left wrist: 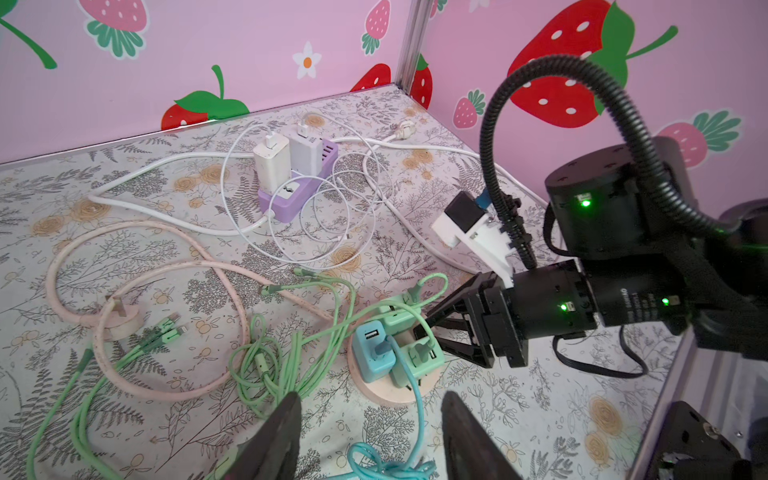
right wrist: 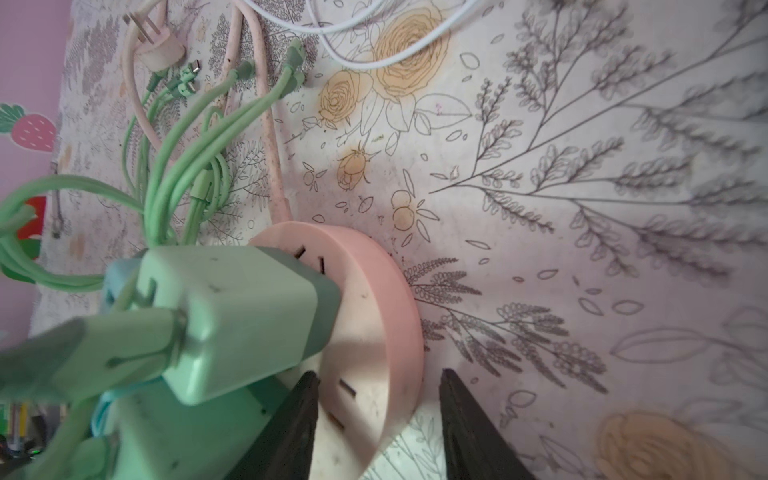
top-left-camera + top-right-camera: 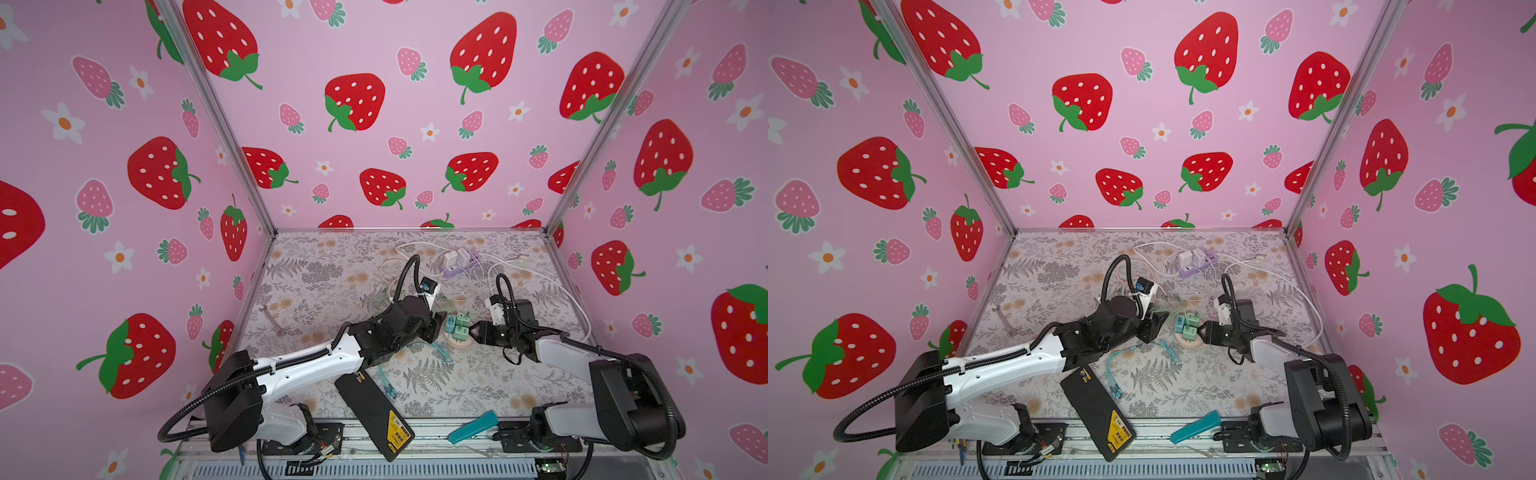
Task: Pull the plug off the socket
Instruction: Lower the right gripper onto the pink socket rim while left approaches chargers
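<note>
- Sitting at the lower middle of both top views, the round pink socket point(image 3: 459, 344) lies flat on the floral table point(image 3: 316, 291), well apart from every table edge.
- Three plugs stand upright in its top face, all seated: a blue plug point(image 3: 451, 324) on the left and two green plugs point(image 3: 461, 333) just beside it.
- The right gripper point(image 3: 474, 330) reaches in from the right of the frame, level with the socket.
- In the right wrist view its jaws straddle the socket's rim. One of its fingers point(image 2: 291, 428) lies against the top face next to the green plugs, and the other is outside the rim with a sliver of table between. I cannot tell whether they pinch it.
- The left gripper point(image 3: 438, 326) sits just left of the plugs with its jaws parted and nothing held.
- Bare cloth left of centre gives the widest room in the top views.
- Green cables point(image 2: 170, 208) trail from the plugs, and a pink cord point(image 2: 273, 166) runs from the socket's side across the table.
- Near the back edge, at upper middle of the table, a purple power strip point(image 3: 454, 272) holds two white chargers point(image 3: 449, 258).
- At the front edge, lower middle, a black flat device point(image 3: 374, 415) overhangs the rail, and a teal tool point(image 3: 473, 426) lies on the rail to its right.
</note>
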Robot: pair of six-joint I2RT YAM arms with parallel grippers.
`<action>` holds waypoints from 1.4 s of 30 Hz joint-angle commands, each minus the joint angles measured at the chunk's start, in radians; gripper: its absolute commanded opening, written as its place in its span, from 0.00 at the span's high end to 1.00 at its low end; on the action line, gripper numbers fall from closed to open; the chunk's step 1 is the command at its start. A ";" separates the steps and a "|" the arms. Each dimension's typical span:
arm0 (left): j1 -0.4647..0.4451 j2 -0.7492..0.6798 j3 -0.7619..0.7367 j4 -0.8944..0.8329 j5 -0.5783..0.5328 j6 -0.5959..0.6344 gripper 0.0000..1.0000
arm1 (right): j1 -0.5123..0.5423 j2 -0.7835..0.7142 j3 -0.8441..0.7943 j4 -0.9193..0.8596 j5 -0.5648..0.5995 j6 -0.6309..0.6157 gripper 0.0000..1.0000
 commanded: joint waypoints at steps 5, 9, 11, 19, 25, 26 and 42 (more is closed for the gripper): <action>-0.031 0.114 0.027 0.071 0.082 -0.017 0.46 | 0.068 0.035 -0.005 0.071 -0.039 0.028 0.55; -0.030 0.169 0.072 0.025 0.097 -0.038 0.43 | 0.110 0.039 0.000 0.093 -0.037 0.051 0.56; -0.029 0.180 0.078 0.021 0.104 -0.044 0.43 | 0.129 0.046 0.002 0.105 -0.033 0.063 0.56; -0.030 0.153 0.040 0.084 0.181 -0.062 0.51 | 0.196 0.086 0.018 0.143 -0.012 0.095 0.56; -0.061 0.155 0.059 0.103 0.276 -0.046 0.54 | 0.198 0.099 0.032 0.135 0.014 0.082 0.56; -0.060 0.170 0.072 0.093 0.276 -0.054 0.54 | 0.198 0.100 0.036 0.132 0.018 0.079 0.56; -0.007 0.243 0.021 0.047 0.134 -0.137 0.53 | 0.198 0.112 0.050 0.126 0.050 0.064 0.55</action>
